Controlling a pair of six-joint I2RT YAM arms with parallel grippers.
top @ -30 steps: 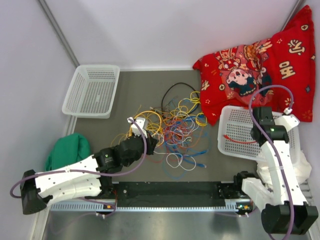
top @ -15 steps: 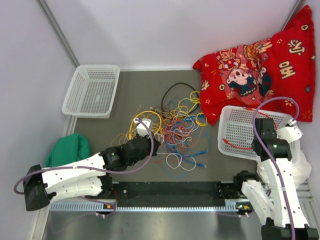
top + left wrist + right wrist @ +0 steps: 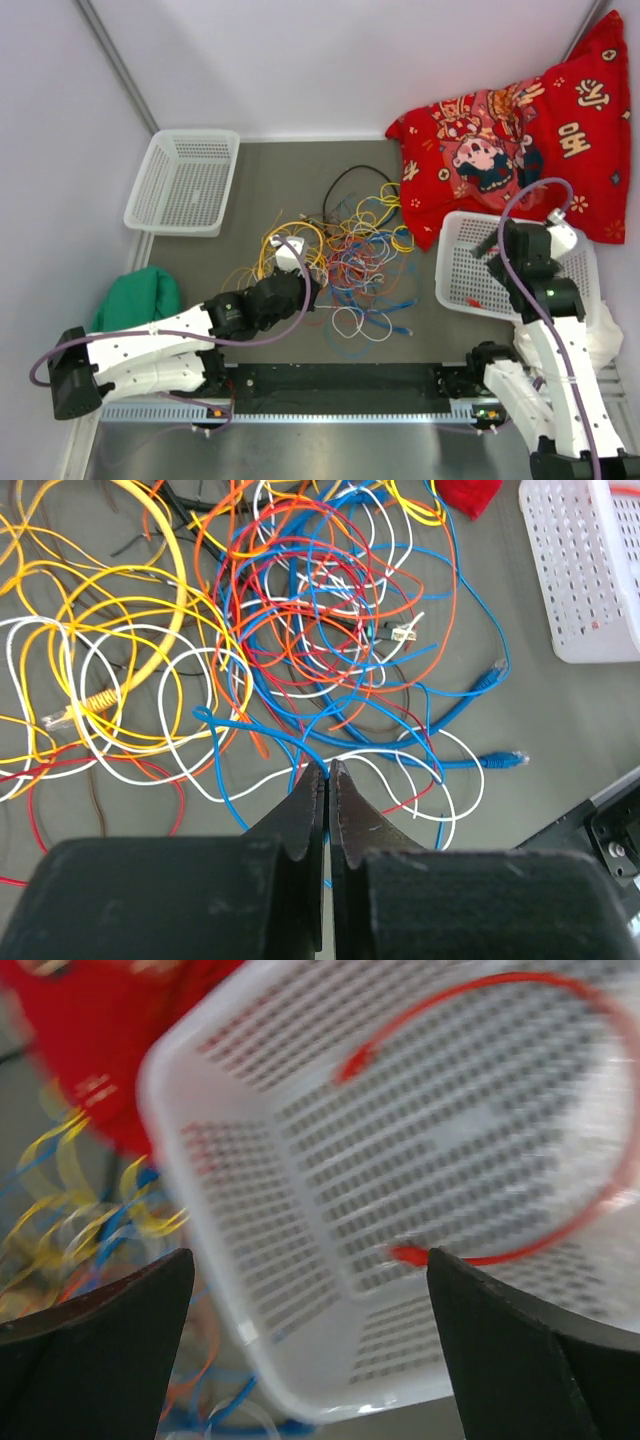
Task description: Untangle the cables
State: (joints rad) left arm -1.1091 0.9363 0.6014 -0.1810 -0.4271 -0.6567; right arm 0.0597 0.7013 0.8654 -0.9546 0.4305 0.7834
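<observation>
At the near edge of the dark grey counter [image 3: 280, 175], the left hand [image 3: 327, 780] is held well above the surface, with its two black fingers pressed together. Its tips are held above the near rim of the cables [image 3: 320, 610], a loose tangle of thin yellow, orange, red, blue, white and black wires spread over the middle of the counter. A blue strand [image 3: 250, 732] is seen crossing just beyond the fingertips; whether any wire is pinched between them cannot be told. A crumpled green cloth [image 3: 135, 300] is seen at the left edge, beside the left arm.

To the right, the right hand [image 3: 308, 1260] is held above a white plastic mesh basket [image 3: 250, 1210], its fingers spread wide and nothing between them. A single red cable [image 3: 405, 1254] with plug ends is curled inside this basket, apart from the tangle.

Farther back, a second white mesh basket [image 3: 185, 180] is placed at the far left corner, and a red printed cloth [image 3: 510, 130] is heaped at the far right, behind the right-hand basket.
</observation>
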